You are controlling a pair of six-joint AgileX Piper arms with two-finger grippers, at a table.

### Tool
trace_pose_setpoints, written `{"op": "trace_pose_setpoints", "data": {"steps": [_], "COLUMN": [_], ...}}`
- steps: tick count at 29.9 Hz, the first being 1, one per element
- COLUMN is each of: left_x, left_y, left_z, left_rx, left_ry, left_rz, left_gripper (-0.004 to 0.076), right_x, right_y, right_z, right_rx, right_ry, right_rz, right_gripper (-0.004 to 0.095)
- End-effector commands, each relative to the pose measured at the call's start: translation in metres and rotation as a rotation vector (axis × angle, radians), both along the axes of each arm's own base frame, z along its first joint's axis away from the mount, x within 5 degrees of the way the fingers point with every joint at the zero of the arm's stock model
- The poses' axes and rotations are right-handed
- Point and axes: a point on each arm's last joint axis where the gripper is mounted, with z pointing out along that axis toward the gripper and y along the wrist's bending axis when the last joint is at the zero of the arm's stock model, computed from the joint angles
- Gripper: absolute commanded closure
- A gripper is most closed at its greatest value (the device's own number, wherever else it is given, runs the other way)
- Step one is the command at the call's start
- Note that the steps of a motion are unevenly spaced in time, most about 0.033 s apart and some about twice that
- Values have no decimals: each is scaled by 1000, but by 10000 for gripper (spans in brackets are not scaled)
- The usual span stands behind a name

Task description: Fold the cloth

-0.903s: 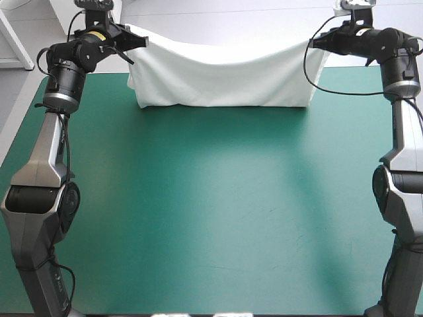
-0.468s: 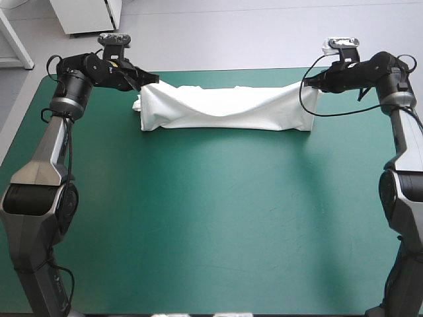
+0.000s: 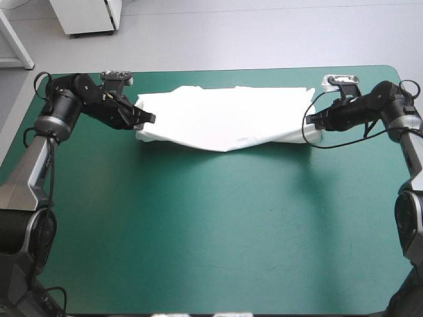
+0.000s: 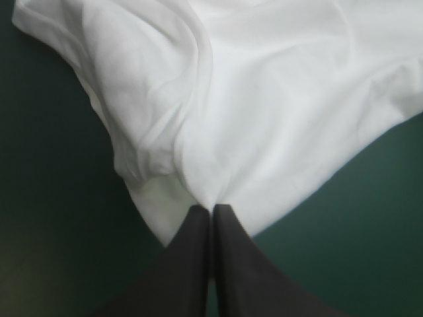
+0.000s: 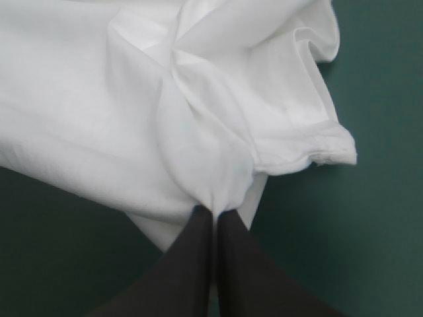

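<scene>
Lowered since just before: the teal-green table (image 3: 198, 231) now bears the T-shirt (image 3: 225, 115), which earlier hung between the raised arms.
White and loosely doubled, the T-shirt lies across the table's far half as a wide band running left to right, its near edge dipping to a point at the middle. The left gripper (image 3: 151, 119) pinches the left end, black fingers pressed together on a gathered corner. The right gripper (image 3: 308, 122) clamps the right end likewise, with creases fanning out from its tips and a hemmed edge just beside them.
</scene>
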Motion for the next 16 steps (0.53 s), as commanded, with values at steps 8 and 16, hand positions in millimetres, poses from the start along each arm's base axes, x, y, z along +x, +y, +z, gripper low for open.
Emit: {"op": "trace_pose_setpoints", "data": {"steps": [8, 16], "left_x": [-58, -89], "left_y": [4, 8], "left_z": [-15, -36], "left_rx": [-2, 15], "left_ry": [112, 163], "left_rz": [-44, -58], "left_gripper": [733, 733], "right_x": [-48, -85], "right_y": [1, 2], "right_z": [-5, -23], "right_rx": [-7, -34], "right_ry": [71, 160], "right_rz": [10, 23], "right_gripper": [925, 925]}}
